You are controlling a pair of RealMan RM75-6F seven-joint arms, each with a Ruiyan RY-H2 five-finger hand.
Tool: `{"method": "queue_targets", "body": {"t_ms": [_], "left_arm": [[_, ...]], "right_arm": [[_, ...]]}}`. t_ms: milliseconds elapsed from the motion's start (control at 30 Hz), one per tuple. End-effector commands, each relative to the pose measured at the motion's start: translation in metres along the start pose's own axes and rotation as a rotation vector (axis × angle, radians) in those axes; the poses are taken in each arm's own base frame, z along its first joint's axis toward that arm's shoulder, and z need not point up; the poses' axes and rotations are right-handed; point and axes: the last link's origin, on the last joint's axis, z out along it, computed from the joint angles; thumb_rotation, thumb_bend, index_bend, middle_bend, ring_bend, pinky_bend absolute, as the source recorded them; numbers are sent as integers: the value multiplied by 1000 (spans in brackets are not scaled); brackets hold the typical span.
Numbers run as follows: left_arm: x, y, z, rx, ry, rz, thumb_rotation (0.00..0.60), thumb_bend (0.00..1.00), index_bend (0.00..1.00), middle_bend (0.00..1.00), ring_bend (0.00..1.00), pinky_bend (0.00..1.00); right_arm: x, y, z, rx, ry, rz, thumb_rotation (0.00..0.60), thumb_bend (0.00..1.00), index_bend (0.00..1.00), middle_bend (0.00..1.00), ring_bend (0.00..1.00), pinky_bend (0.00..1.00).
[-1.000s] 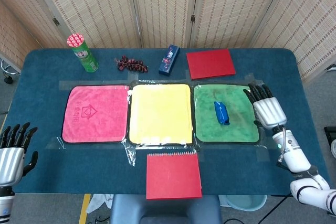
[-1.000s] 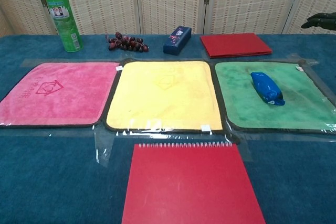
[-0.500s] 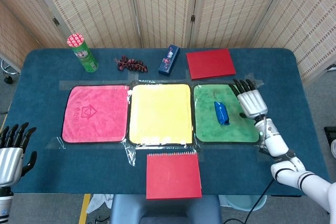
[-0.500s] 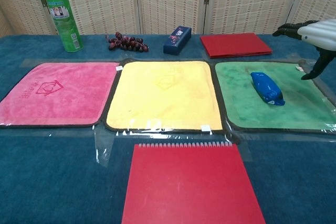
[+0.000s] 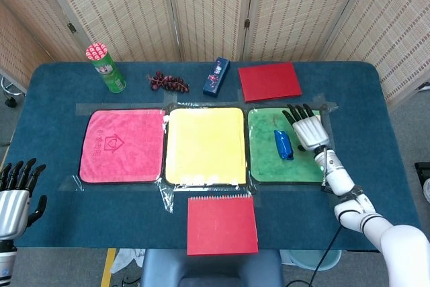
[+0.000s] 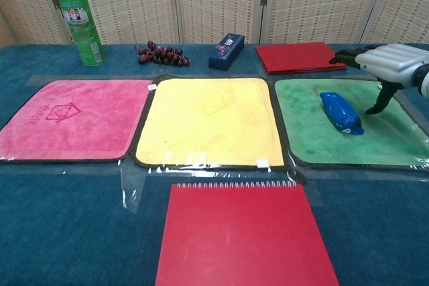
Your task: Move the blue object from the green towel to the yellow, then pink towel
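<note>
We see the blue object [image 5: 283, 144] lying on the green towel [image 5: 267, 160], just to the left of our right hand [image 5: 308, 128], not touched. That hand is flat, fingers spread and holding nothing; over the last second it has come in from the towel's right edge to hover above the towel, close beside the object. Further left of it lie the yellow towel [image 5: 204, 144] and the pink towel [image 5: 121, 146]. Our left hand [image 5: 15, 196] stays raised at the table's near left corner, fingers apart, empty.
</note>
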Motion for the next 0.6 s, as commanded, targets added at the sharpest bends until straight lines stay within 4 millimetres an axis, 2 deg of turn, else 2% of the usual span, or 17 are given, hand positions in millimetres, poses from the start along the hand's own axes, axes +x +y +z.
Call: {"method": "queue_targets", "body": {"t_ms": [33, 367, 600], "left_arm": [[0, 0, 0, 0, -5, 0, 600, 482, 181, 98, 82, 13], [1, 1, -1, -3, -9, 2, 600, 482, 182, 92, 82, 13], [1, 1, -2, -2, -10, 3, 600, 482, 182, 91, 83, 13]], "right_arm": [[-3, -7, 5, 21, -2, -10, 600, 127, 0, 0, 0, 0], [1, -32, 15, 90, 48, -16, 600, 127, 0, 0, 0, 0], [19, -75, 27, 190, 140, 26, 600, 126, 0, 0, 0, 0]]}}
